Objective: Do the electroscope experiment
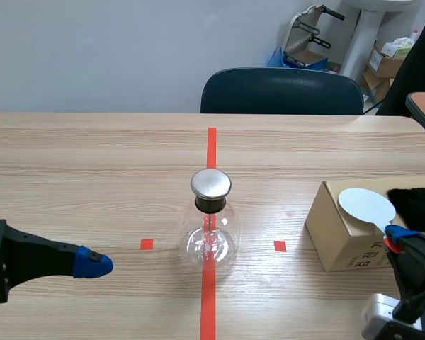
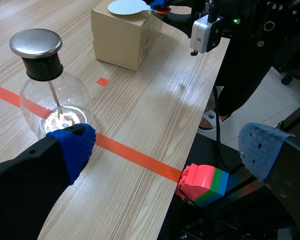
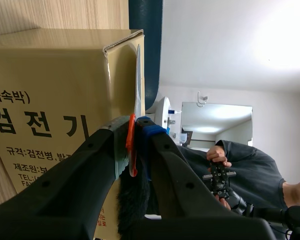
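while the right gripper (image 1: 395, 239) clenched the white disc (image 1: 367, 206) at three o'clock of the electroscope (image 1: 210, 227), left gripper (image 2: 167, 150) released, a clean lift seemed due next.

Bright even light, soft shadows

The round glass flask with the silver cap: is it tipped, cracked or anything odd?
Nothing stands out. The round glass flask stands upright on the wooden table, its silver cap sitting level; no crack or spill shows.
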